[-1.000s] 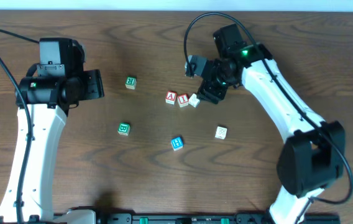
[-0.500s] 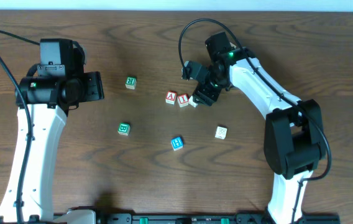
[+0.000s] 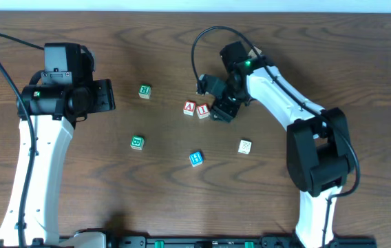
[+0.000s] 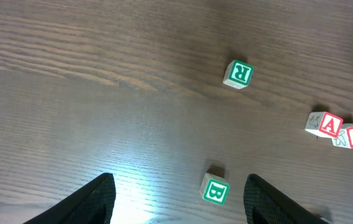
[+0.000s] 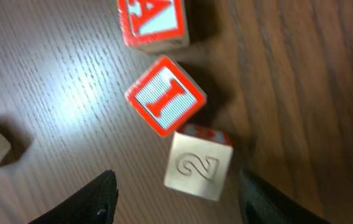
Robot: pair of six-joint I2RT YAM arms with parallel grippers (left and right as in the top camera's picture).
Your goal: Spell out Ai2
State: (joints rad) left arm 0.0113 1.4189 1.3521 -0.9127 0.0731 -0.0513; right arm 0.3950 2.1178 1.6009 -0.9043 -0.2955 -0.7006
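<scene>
While A (image 5: 153,22) and I (image 5: 165,95) show red, 2 (image 5: 198,165) is cream

Eight blocks lie on one table (image 3: 168,200). Two have red faces, the A block (image 3: 189,107) and the I block (image 3: 202,110). Two have green faces, the R block (image 3: 144,91) and the B block (image 3: 137,142). One is a blue block (image 3: 195,158). Three are pale, the 2 block (image 5: 198,165) and two white blocks (image 3: 245,146). There are two robot arms, the left arm (image 3: 44,145) and the right arm (image 3: 278,93).
</scene>
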